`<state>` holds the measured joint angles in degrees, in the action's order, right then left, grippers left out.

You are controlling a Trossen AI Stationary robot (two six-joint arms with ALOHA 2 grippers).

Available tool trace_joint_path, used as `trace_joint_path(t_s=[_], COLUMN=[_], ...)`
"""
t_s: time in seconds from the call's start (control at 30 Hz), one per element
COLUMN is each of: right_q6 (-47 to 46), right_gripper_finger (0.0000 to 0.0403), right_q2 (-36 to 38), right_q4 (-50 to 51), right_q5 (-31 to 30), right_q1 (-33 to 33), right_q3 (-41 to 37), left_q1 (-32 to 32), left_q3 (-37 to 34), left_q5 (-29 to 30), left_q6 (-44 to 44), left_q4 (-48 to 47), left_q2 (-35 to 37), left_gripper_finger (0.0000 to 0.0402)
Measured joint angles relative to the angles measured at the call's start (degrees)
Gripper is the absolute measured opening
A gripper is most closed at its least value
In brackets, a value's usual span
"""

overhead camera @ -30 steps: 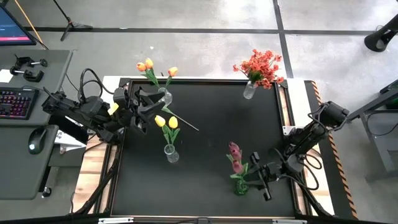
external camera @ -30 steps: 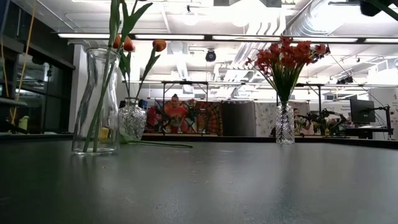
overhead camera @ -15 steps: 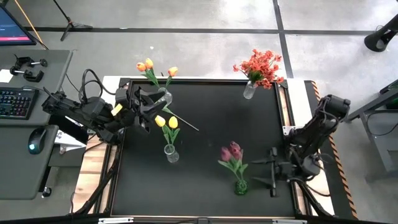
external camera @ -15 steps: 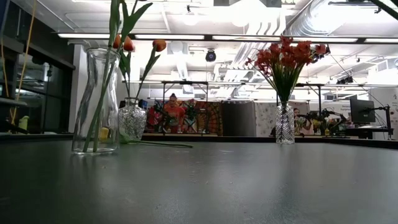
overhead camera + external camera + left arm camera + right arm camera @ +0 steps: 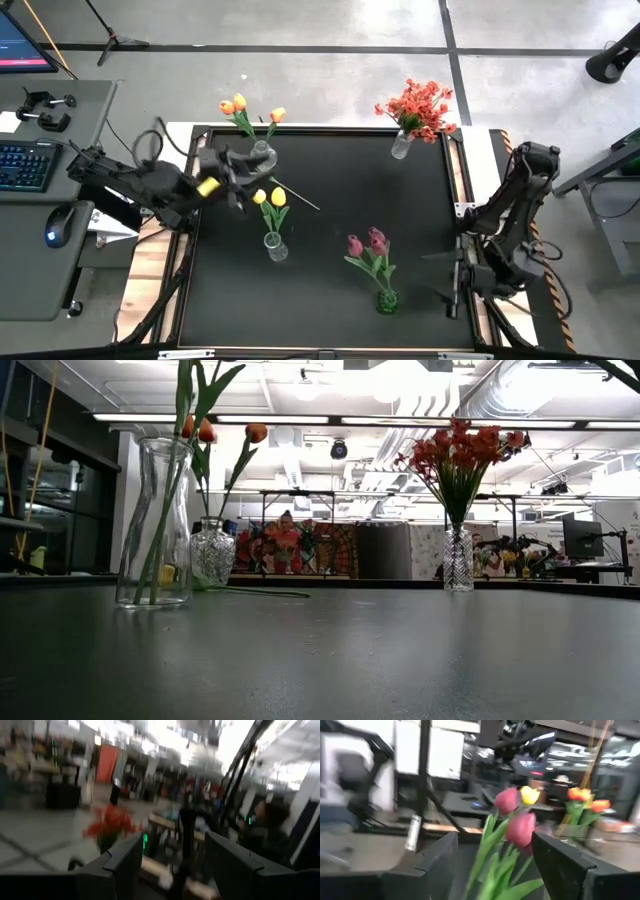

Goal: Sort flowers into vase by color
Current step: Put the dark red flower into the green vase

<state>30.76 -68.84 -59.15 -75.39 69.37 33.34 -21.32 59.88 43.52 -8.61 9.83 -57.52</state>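
Two dark pink tulips on green stems stand in a small green glass vase. The right gripper, jaws apart and empty, sits just beside that vase; the left gripper, open too, is well apart.

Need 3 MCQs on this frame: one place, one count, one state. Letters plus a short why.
1. Where do the pink tulips stand?
A. in the green vase near the right pincer
B. in the back-right vase
C. flat on the table

2. How many vases on the table hold flowers?
A. two
B. three
C. four

3. How is the right pincer?
A. shut on a stem
B. open, holding nothing
C. out of view

Key:
1 A: the high view shows them in that vase.
2 C: orange tulips, yellow tulips, red blossom spray and the pink ones each have one.
3 B: the right wrist view shows its fingers apart, empty.
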Motion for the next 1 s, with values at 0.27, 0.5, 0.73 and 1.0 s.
trace_joint_path(t_s=[0.27,0.5,0.73,1.0], right_q6=[3.4,5.8,8.3,4.2], right_gripper_finger=[0.0216,0.0188,0.0132,0.0012], right_q2=[0.0,0.0,0.0,-0.1], right_q4=[6.5,6.2,6.2,6.5], right_q5=[-14.5,-14.6,-14.6,-14.5], right_q1=[0.0,-0.8,-3.2,-4.1], right_q3=[10.5,16.5,20.4,25.5], left_q1=[-6.3,-13.4,-15.8,-14.3], left_q3=[3.7,18.4,21.8,21.8], left_q5=[-1.0,-1.0,-10.9,-11.4], left_q6=[-6.5,-10.6,-29.0,-24.3], left_q4=[-3.1,-15.7,-21.4,-5.7], left_q2=[-8.1,-20.6,-36.1,-50.9], left_gripper_finger=[0.0152,0.0012,0.0001,0.0])
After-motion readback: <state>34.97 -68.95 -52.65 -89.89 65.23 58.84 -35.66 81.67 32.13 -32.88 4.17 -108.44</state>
